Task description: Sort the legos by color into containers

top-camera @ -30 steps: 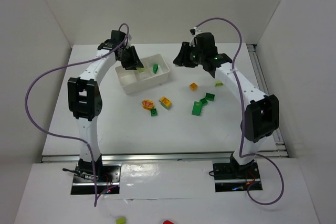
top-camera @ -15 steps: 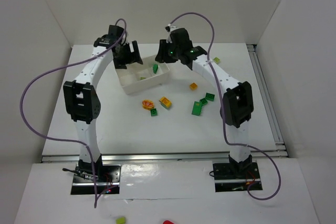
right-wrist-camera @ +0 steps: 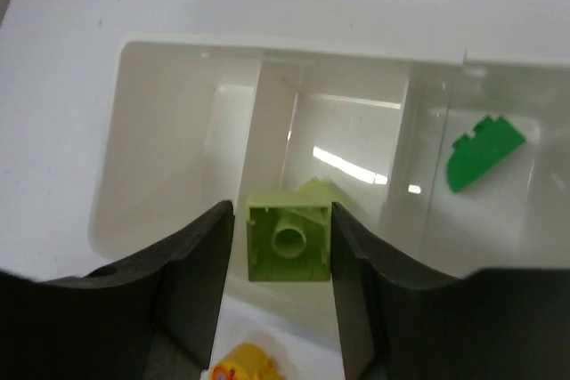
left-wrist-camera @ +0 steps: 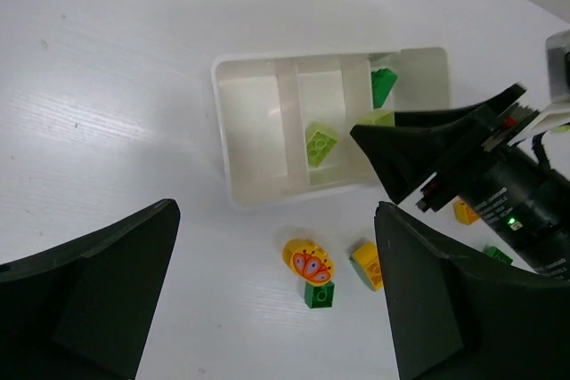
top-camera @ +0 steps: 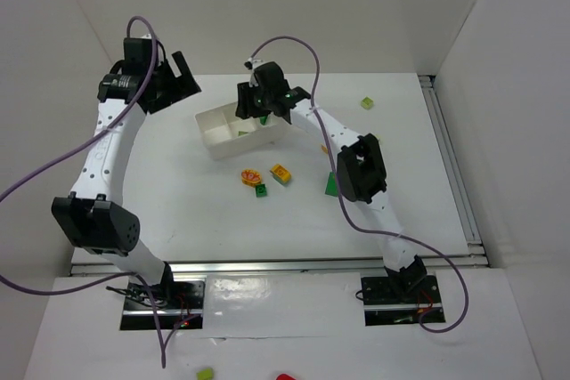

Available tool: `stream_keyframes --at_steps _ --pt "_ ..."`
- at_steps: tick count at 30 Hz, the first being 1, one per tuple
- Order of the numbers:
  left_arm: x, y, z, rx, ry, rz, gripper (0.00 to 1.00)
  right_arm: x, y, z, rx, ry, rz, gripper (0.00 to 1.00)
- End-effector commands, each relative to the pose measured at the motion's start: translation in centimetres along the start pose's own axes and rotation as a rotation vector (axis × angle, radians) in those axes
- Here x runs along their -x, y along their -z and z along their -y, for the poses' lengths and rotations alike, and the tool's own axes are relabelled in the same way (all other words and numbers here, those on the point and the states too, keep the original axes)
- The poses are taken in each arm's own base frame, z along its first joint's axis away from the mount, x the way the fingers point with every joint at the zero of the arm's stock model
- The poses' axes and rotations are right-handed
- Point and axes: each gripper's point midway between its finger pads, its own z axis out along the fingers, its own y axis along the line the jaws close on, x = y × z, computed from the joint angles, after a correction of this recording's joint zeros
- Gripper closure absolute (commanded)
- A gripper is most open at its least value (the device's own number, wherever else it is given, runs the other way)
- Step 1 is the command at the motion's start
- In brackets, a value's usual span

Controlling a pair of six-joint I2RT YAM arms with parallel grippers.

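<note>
The white tray [top-camera: 216,133] [left-wrist-camera: 228,140] [right-wrist-camera: 134,140] has three containers. A lime lego [left-wrist-camera: 321,142] lies in the middle one and a dark green lego [right-wrist-camera: 484,150] [left-wrist-camera: 383,86] in the right one. My right gripper [top-camera: 254,106] [right-wrist-camera: 283,213] hangs over the middle container, open, with a lime lego [right-wrist-camera: 288,242] between its fingers and a slit at the left finger. My left gripper [top-camera: 176,79] [left-wrist-camera: 276,209] is open and empty, raised left of the tray. An orange flower lego [top-camera: 250,176] [left-wrist-camera: 307,262], a small dark green lego [top-camera: 260,190] and a yellow lego [top-camera: 280,173] lie in front of the tray.
A lime brick [top-camera: 366,102] sits alone at the back right. Another green brick [top-camera: 331,186] is partly hidden by the right arm. White walls close the back and both sides, and a metal rail [top-camera: 450,157] runs down the right edge.
My left gripper opened over the tray, left a lime lego in the middle container and pulled up and back to the left. My right arm swung left over the tray and its jaws parted slightly.
</note>
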Motion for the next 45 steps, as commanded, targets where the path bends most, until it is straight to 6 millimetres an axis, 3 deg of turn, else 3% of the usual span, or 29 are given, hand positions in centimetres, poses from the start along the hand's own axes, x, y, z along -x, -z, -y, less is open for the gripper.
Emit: stream_keyframes --at_steps 1,2,4,5,6,7,9,10,11,12,13,15,17,18,21,28,32,38,41,42,43,45 --pt "-0.9 -0.9 -1.2 0.037 0.063 -0.026 0.00 3.5 0.1 -2.6 0.061 0.050 0.083 0.43" --pt "-1.0 -0.8 -0.9 0.010 0.070 -0.041 0.00 3.5 0.1 -2.5 0.052 0.058 0.086 0.23" --pt "-1.0 -1.0 -0.4 -0.017 0.047 -0.054 0.00 5.0 1.3 -2.9 0.044 0.063 0.120 0.15" --pt "-1.0 -1.3 -0.2 -0.027 0.048 -0.061 0.00 5.1 1.5 -2.3 0.014 0.071 0.129 0.13" --pt "-0.9 -1.5 0.1 -0.039 0.037 -0.065 0.00 6.7 3.2 -1.9 -0.008 0.067 0.164 0.13" --pt "-1.1 -1.4 -0.1 -0.034 0.037 -0.076 0.00 6.5 3.5 -0.9 -0.028 0.060 0.163 0.13" --pt "-1.1 -1.6 0.1 -0.043 0.027 -0.082 0.00 8.0 5.2 2.0 -0.119 0.029 0.203 0.16" --pt "-1.1 -1.6 0.1 -0.043 0.027 -0.082 0.00 9.4 7.4 2.7 -0.157 0.022 0.240 0.21" --pt "-1.1 -1.6 0.1 -0.043 0.027 -0.082 0.00 8.4 8.1 5.9 -0.239 -0.002 0.221 0.23" --pt "-1.1 -1.6 0.1 -0.043 0.016 -0.082 0.00 9.9 10.8 8.0 -0.349 -0.030 0.277 0.29" --pt "-0.9 -1.3 0.1 -0.048 0.007 -0.074 0.00 8.1 11.3 10.7 -0.426 -0.049 0.243 0.31" --pt "-1.2 -1.5 -0.2 -0.035 -0.002 -0.077 0.00 7.7 14.5 17.2 -0.597 -0.121 0.253 0.31" --pt "-1.3 -1.2 -0.3 -0.036 -0.011 -0.075 0.00 5.8 16.6 21.7 -0.707 -0.216 0.203 0.20" --pt "-1.1 -1.3 -0.2 -0.040 -0.012 -0.067 0.00 5.1 18.3 25.4 -0.793 -0.270 0.196 0.17" --pt "-1.2 -1.2 0.2 -0.063 -0.011 -0.078 0.00 2.1 19.8 30.5 -0.904 -0.340 0.128 0.10" --pt "-1.6 -1.5 0.4 -0.079 -0.010 -0.098 0.00 -1.6 19.5 36.4 -0.982 -0.359 0.008 0.10" --pt "-1.8 -2.0 0.2 -0.066 -0.010 -0.104 0.00 -3.4 17.5 37.6 -0.919 -0.381 -0.035 0.09" --pt "-2.0 -2.1 0.3 -0.058 -0.016 -0.111 0.00 -3.4 16.2 39.7 -0.945 -0.400 0.002 0.09" --pt "-2.2 -2.5 0.2 -0.054 -0.015 -0.119 0.00 -3.0 14.9 40.8 -0.926 -0.437 0.036 0.12" --pt "-2.2 -2.5 0.2 -0.054 -0.015 -0.119 0.00 -3.7 13.9 41.4 -0.929 -0.456 0.031 0.14" --pt "-2.4 -2.4 0.1 -0.050 -0.015 -0.127 0.00 -2.5 13.5 41.4 -0.913 -0.462 0.066 0.14" --pt "-2.4 -2.4 0.1 -0.050 -0.015 -0.127 0.00 -3.6 12.1 42.1 -0.908 -0.497 0.049 0.17"
